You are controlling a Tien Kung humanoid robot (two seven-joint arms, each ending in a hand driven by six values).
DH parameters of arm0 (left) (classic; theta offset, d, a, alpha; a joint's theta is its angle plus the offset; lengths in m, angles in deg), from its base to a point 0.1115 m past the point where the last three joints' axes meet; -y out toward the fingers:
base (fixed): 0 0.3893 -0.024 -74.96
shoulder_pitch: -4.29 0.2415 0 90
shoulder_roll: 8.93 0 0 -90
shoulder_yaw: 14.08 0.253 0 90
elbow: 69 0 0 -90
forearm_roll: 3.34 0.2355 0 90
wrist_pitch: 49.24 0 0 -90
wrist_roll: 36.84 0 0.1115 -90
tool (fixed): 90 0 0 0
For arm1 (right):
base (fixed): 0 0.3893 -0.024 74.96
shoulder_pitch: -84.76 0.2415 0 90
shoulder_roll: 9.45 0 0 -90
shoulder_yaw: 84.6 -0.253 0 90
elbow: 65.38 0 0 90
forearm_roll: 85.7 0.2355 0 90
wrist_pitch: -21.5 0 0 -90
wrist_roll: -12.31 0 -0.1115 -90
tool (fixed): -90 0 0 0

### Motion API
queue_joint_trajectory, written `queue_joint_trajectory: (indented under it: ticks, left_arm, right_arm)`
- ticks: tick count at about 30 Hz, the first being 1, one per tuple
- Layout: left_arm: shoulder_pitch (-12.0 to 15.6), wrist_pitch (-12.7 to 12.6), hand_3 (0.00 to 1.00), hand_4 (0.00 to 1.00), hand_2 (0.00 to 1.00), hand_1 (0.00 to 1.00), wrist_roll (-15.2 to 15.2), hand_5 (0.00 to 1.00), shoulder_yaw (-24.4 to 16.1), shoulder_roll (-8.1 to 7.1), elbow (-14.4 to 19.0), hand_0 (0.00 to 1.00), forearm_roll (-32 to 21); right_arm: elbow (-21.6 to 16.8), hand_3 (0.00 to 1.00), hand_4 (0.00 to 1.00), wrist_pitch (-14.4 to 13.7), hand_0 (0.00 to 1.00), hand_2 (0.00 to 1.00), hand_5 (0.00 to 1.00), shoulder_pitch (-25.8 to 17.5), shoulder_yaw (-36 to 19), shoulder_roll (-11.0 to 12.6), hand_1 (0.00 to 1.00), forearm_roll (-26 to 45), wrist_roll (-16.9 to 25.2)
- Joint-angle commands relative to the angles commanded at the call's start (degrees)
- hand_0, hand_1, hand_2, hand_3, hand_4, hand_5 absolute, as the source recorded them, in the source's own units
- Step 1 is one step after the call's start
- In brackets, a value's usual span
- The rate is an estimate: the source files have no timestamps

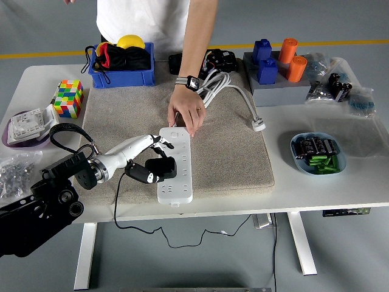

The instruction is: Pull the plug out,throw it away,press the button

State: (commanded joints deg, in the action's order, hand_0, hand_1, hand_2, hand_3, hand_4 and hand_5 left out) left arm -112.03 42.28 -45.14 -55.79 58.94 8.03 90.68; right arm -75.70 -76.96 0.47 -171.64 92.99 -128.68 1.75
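A white power strip (177, 173) lies lengthwise on the beige mat (231, 152). A black plug (161, 168) with a thin black cable sits in the strip's left side, about halfway along. My left hand (159, 142) reaches in from the left, fingers spread, its black fingertips at the strip's left edge just beyond the plug. It holds nothing. A person's hand (185, 114), with a watch on the wrist, presses down on the strip's far end. The strip's own white cable (208, 91) lies coiled further back.
A blue bin (121, 76) and a colour cube (68, 98) are at the back left. A grey block (276, 90) with blue and orange pieces stands back right. A blue bowl (300, 159) of batteries sits at the right, and a loose white plug (259, 126) on the mat's right edge.
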Motion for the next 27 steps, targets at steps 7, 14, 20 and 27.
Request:
queue_joint_trajectory:
  ticks: [7, 14, 20, 27]
  left_arm:
    - [0.0, 0.1, 0.6, 0.777, 0.446, 0.485, -0.4, 0.002, 0.0, 0.11, -0.2, 0.505, -0.4]
    - [-0.3, 0.1, 0.578, 0.695, 0.371, 0.337, -1.1, 0.002, 0.4, 0.24, -0.3, 0.372, -1.4]
    - [-0.5, 0.1, 0.567, 0.644, 0.34, 0.288, -1.4, 0.002, 0.8, 0.34, -0.4, 0.387, -2.4]
    - [-0.4, -0.1, 0.565, 0.629, 0.337, 0.29, -1.1, 0.002, 0.7, 0.19, -0.2, 0.411, -3.3]
  right_arm:
    - [0.0, 0.613, 0.653, 0.0, 0.739, 0.644, 0.472, -0.1, -0.2, -0.1, 0.663, -0.2, 0.0]
    - [0.0, 0.613, 0.653, 0.0, 0.739, 0.644, 0.472, -0.1, -0.3, -0.1, 0.663, -0.1, 0.0]
    - [0.0, 0.613, 0.653, 0.0, 0.739, 0.645, 0.473, -0.1, -0.5, -0.1, 0.663, -0.2, -0.1]
    - [0.0, 0.613, 0.652, 0.0, 0.739, 0.645, 0.471, -0.1, -0.6, -0.1, 0.663, -0.3, -0.1]
